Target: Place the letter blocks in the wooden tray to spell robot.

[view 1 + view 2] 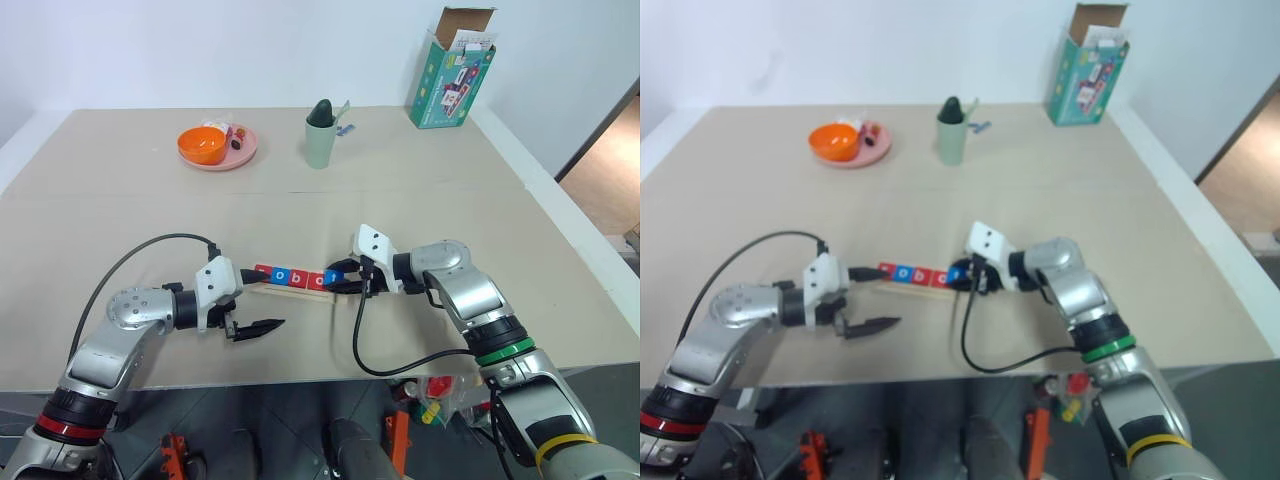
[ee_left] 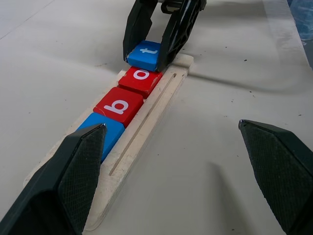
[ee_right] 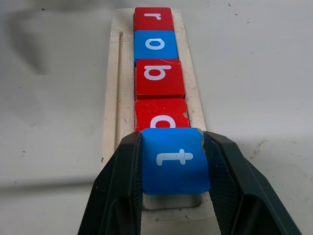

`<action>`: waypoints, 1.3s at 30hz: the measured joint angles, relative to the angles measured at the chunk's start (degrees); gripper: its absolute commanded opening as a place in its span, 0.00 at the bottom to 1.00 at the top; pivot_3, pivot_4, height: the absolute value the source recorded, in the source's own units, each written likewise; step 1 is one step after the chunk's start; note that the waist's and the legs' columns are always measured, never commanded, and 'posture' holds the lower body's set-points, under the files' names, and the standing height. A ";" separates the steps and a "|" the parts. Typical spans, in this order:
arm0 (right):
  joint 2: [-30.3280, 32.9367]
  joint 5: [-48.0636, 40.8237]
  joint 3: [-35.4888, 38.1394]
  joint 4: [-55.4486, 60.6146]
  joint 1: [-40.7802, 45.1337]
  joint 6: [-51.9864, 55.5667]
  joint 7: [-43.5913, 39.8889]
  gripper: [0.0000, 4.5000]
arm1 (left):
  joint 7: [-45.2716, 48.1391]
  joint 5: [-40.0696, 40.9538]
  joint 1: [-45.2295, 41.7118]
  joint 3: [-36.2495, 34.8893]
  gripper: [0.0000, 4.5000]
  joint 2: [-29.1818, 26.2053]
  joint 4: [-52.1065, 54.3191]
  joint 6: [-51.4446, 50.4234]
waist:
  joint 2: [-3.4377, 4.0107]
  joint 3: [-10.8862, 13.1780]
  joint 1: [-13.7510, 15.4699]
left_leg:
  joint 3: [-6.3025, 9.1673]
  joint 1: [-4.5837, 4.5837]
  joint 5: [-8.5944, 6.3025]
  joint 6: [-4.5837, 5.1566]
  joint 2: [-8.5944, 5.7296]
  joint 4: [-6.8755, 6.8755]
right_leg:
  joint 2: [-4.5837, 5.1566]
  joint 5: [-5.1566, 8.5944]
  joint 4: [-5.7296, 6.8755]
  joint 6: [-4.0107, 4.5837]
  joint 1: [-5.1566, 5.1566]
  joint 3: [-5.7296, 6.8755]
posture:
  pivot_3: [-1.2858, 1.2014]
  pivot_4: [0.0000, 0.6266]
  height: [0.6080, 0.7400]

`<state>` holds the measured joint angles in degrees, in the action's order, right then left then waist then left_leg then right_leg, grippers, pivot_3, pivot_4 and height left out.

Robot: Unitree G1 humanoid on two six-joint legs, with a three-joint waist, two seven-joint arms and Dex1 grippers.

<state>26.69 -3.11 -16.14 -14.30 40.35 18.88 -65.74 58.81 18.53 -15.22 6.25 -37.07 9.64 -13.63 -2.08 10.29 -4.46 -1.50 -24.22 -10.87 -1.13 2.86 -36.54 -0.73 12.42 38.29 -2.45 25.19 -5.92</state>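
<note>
The wooden tray (image 1: 296,291) lies near the table's front middle. In it sit a red r (image 3: 153,18), a blue o (image 3: 155,45), a red b (image 3: 159,78) and a red o (image 3: 160,113) in a row. My right gripper (image 3: 173,143) is shut on the blue t block (image 3: 175,159) at the tray's right end, right against the red o; I cannot tell whether it rests in the tray. My left gripper (image 1: 262,298) stands open at the tray's left end, one finger (image 2: 78,166) beside the tray, nothing between its fingers.
At the back left a pink plate (image 1: 245,155) carries an orange bowl (image 1: 202,145). A green cup (image 1: 320,138) stands at the back middle, a teal carton (image 1: 450,75) at the back right. Black cables loop off both wrists near the table's front edge.
</note>
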 measured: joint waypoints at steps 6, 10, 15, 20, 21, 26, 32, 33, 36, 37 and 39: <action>1.31 -0.61 0.16 2.76 -0.09 2.85 -0.31 0.27 | 0.05 -0.03 0.90 0.00 1.00 -0.01 0.07 0.01 | 0.00 0.00 0.01 | 0.00 -0.01 0.00 0.00 0.00 0.00 | 0.01 0.00 0.00 0.00 0.01 0.00 | 0.52 0.24 1.00; 2.38 -1.29 0.32 6.25 -1.38 4.63 -0.22 0.27 | 0.14 -0.07 0.81 0.01 1.00 0.00 0.05 0.01 | 0.00 0.00 0.01 | 0.01 -0.01 0.00 0.00 0.00 0.01 | 0.00 0.02 0.00 0.01 0.00 0.01 | 0.52 0.24 1.00; 2.40 -1.40 0.32 6.53 -2.67 5.36 0.50 0.27 | 0.34 -0.22 0.37 0.05 1.00 0.01 -0.04 0.07 | 0.00 0.00 -0.02 | -0.01 -0.01 0.00 0.00 0.00 0.01 | 0.00 0.02 0.00 0.03 0.01 -0.01 | 0.52 0.24 1.00; 2.27 -1.41 0.32 6.55 -2.79 5.13 1.39 0.27 | 0.39 -0.50 0.09 0.05 1.00 0.13 -0.09 0.11 | 0.00 0.00 -0.01 | -0.01 0.00 0.00 0.00 0.00 0.01 | 0.00 0.01 0.00 0.02 0.01 -0.01 | 0.52 0.24 1.00; 2.19 -1.39 0.32 6.36 -2.79 4.92 1.56 0.27 | 0.38 -0.50 -0.01 0.05 1.00 0.21 -0.08 0.13 | 0.00 0.00 -0.01 | -0.01 -0.01 0.00 0.00 0.00 0.01 | 0.00 0.01 0.00 0.01 0.01 -0.01 | 0.52 0.24 1.00; 2.01 -1.21 0.31 4.54 -2.78 3.76 2.03 0.27 | 0.35 -0.51 -0.08 0.05 1.00 0.24 -0.08 0.15 | 0.00 0.00 -0.01 | -0.01 -0.01 0.00 0.00 0.00 0.01 | 0.00 0.00 0.00 0.00 0.01 -0.01 | 0.52 0.24 1.00; 0.79 -1.11 0.18 2.80 -2.26 2.89 2.14 0.27 | 0.26 -0.53 -0.08 0.04 1.00 0.24 -0.07 0.15 | 0.00 0.00 -0.01 | 0.00 0.00 0.00 0.00 0.00 0.01 | 0.00 0.00 0.00 0.00 0.01 0.00 | 0.52 0.24 1.00; 0.66 -1.09 0.11 2.73 -2.21 2.79 2.13 0.27 | 0.25 -0.53 -0.07 0.04 1.00 0.23 -0.07 0.15 | 0.00 0.00 -0.01 | -0.01 0.00 0.00 0.00 0.00 0.01 | 0.00 0.00 0.00 0.00 0.01 0.00 | 0.52 0.24 1.00; 0.30 -1.06 0.05 2.44 -2.18 2.29 2.06 0.27 | 0.20 -0.56 -0.04 0.04 1.00 0.23 -0.06 0.15 | 0.00 0.00 -0.01 | -0.01 0.00 0.00 0.00 0.00 0.01 | 0.00 0.00 0.00 0.00 0.01 0.00 | 0.52 0.24 1.00; 0.22 -1.06 0.05 2.25 -2.10 2.20 2.05 0.27 | 0.19 -0.57 -0.01 0.04 1.00 0.23 -0.06 0.15 | 0.00 0.00 -0.02 | 0.00 0.00 0.00 0.00 0.00 0.01 | 0.00 0.00 0.00 -0.01 0.01 0.00 | 0.52 0.24 1.00; 0.01 -1.06 0.05 2.07 -2.00 2.19 2.05 0.27 | 0.18 -0.60 0.06 0.04 1.00 0.23 -0.06 0.15 | 0.00 0.00 -0.02 | 0.00 0.00 0.00 0.00 0.01 0.01 | -0.01 0.00 0.00 0.00 0.01 0.00 | 0.52 0.24 1.00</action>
<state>26.70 -4.17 -16.09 -12.23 38.35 21.06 -63.70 59.00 17.93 -15.17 6.30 -36.84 9.58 -13.48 -2.08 10.29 -4.48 -1.50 -24.22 -10.87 -1.13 2.87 -36.53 -0.74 12.42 38.29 -2.45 25.20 -5.91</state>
